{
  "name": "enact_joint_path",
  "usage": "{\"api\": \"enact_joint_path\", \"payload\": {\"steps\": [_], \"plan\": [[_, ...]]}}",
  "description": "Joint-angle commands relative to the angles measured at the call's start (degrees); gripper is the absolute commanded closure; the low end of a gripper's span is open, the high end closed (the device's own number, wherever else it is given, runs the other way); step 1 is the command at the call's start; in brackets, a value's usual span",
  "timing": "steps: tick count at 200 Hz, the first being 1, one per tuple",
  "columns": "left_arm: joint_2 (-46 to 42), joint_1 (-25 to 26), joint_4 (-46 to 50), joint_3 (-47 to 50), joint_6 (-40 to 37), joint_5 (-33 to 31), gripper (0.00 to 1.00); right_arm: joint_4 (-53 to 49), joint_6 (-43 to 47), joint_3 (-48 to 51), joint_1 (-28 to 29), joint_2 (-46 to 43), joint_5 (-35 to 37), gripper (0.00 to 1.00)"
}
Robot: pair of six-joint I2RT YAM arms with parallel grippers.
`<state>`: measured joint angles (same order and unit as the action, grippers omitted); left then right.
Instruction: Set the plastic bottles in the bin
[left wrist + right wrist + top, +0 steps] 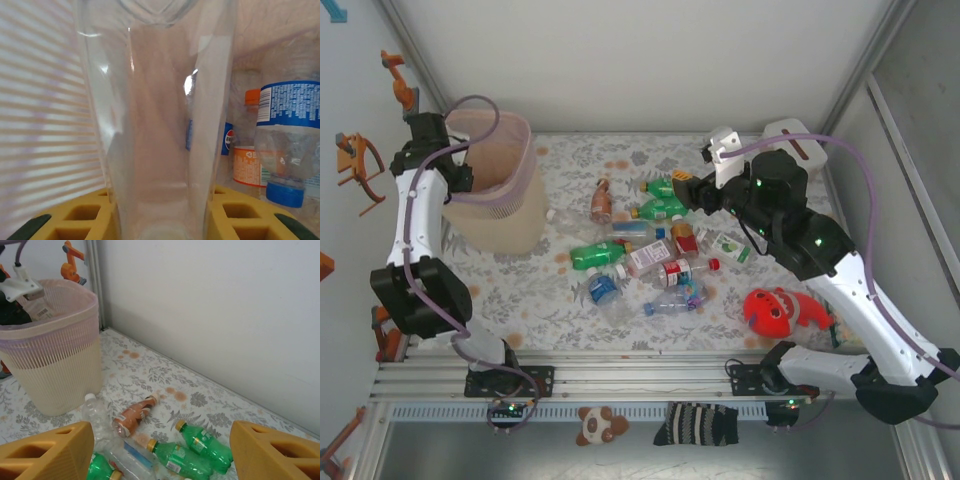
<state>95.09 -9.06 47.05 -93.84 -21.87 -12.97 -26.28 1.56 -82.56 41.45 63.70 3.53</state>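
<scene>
Inside the bin [512,215], the left gripper [162,222] is clamped on a clear bottle [160,125], which runs out lengthwise between its yellow fingers [80,220]. Other bottles lie in there beside it, one a blue-labelled bottle [287,107]. The right gripper [161,440] is over the table [550,310], jaws apart, nothing between them. Below it two green bottles [202,440] and a brownish bottle [132,415] lie on their sides. The remaining loose bottles [640,260] cluster mid-table, apart from the bin.
</scene>
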Motion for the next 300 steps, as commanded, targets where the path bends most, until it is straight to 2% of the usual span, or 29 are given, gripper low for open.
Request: {"api": "enact_joint_path", "payload": {"steps": [1,65,110,133,210,300], "plan": [[2.17,-0.34,-0.69,0.12,0.23,0.82,0.63,1.58,0.94,-0.49,-0.04,0.11,0.15,0.29],[7.8,-0.37,1.2,-1.17,2.45,2.68,0.53,1.58,1.24,-0.14,-0.11,0.37,1.03,0.29],[6.43,-0.34,1.29,-1.52,3.81,5.78,0.36,1.23,0.82,-0.47,-0.19,0.29,1.04,0.29],[4.7,-0.34,1.29,-1.95,4.37,7.92,0.32,1.04,0.4,-0.66,-0.15,0.36,1.04,0.29],[-2.35,-0.34,1.82,-3.72,7.5,15.73,0.3,-0.93,-1.9,-1.2,-0.11,0.1,1.35,0.29],[-11.85,-0.34,1.17,-3.59,15.07,30.27,0.3,-7.34,-4.0,-2.44,-0.14,3.65,3.91,0.28]]}}
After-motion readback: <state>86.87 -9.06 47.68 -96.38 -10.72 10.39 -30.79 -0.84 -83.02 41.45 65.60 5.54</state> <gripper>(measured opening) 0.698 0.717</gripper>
